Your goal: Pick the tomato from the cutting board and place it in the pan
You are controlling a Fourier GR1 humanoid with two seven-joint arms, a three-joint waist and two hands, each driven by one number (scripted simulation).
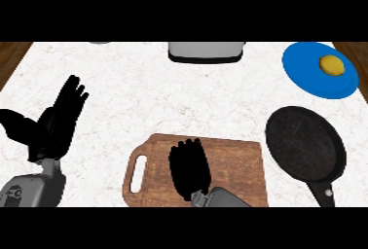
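The right hand [188,168] is over the cutting board [237,168]; if it holds something, one cannot tell. The left hand [54,127] rests open.

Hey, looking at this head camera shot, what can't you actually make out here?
- Tomato: not seen anywhere in the head view. The right hand lies over the cutting board and may hide it. Whether that hand holds anything cannot be told.
- Grey appliance: cut off by the view's top edge, so its kind is unclear.
- Yellow item on the blue plate: too small to identify.
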